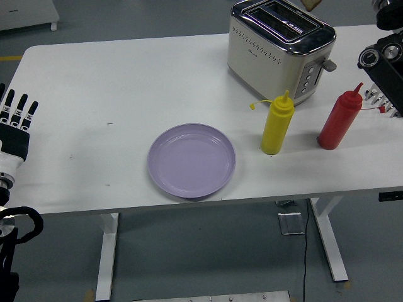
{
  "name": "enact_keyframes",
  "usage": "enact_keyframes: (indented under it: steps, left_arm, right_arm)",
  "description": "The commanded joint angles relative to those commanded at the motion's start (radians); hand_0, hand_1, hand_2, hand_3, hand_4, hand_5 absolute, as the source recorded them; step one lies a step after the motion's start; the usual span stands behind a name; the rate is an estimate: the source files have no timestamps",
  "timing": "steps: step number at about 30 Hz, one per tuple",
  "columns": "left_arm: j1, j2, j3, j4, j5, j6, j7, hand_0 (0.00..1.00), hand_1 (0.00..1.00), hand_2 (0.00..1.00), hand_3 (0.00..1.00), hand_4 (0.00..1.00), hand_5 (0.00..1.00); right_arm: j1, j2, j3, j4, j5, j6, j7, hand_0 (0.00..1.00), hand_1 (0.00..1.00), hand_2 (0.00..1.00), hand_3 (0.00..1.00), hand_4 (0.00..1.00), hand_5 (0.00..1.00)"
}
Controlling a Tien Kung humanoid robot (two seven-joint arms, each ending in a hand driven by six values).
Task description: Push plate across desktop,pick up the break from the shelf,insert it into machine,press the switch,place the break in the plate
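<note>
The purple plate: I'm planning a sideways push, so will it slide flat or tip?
The purple plate looks shallow and wide, lying flat on the white table, so it probably slides rather than tips. Its smooth surface suggests low friction. A low raised rim gives fingers something to push against.

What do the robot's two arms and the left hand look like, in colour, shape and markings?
The left hand has black fingers with white bands at the joints, a black palm section and a white cuff above a silver wrist ring. Below it, a black cable loops beside the dark forearm. The right arm is black and blocky, with round silver-rimmed joint caps; its hand is out of the picture.
</note>
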Motion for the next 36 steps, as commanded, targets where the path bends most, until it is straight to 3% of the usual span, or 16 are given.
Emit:
enact_keyframes:
  steps: [8,16,36]
  left_arm:
    - [0.001,0.002,0.010,0.002,-0.001,0.005,-0.002,0.856,0.897,0.974,0.853,0.649,0.998]
    - [0.001,0.003,0.014,0.004,-0.003,0.008,-0.004,0.855,0.896,0.975,0.856,0.647,0.998]
    - [0.000,0.001,0.017,0.013,-0.002,0.011,-0.006,0.855,0.897,0.976,0.864,0.644,0.998]
  right_arm:
    - [0.079,0.071,-0.071,-0.141,-0.073,0.016,-0.032,0.360,0.391,0.447,0.460,0.189,0.002]
    - [0.100,0.122,-0.113,-0.230,-0.112,0.020,-0.056,0.359,0.391,0.446,0.459,0.185,0.002]
    - [0.114,0.165,-0.129,-0.269,-0.128,0.019,-0.074,0.355,0.388,0.445,0.460,0.183,0.002]
